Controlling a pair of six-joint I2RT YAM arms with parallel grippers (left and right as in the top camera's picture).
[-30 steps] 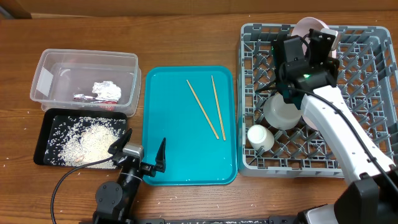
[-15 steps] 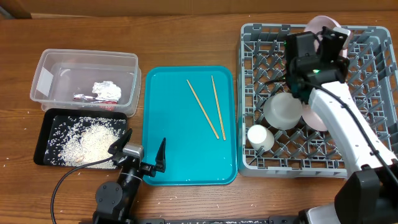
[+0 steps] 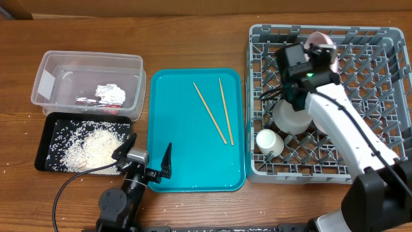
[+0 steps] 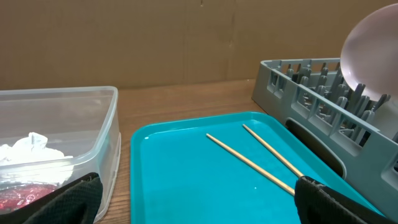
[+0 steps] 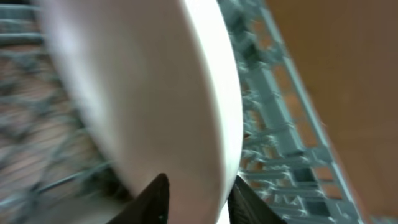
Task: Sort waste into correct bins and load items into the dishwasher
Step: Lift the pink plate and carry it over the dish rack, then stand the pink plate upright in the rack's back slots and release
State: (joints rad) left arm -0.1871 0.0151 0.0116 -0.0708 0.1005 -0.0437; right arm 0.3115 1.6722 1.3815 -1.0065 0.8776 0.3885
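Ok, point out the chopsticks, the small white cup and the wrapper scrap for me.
chopsticks (image 3: 210, 113): overhead view, middle of the more slanted stick.
small white cup (image 3: 269, 142): overhead view, centre of its rounded body.
wrapper scrap (image 3: 109, 94): overhead view, its crumpled white part.

the right end effector is opening around the rim of a white dish, one dark fingertip on each side. the dish stands on edge, blurred, filling the left and centre. behind it lies the grey rack, its pegs out of focus, with brown worktop beyond, upper right.
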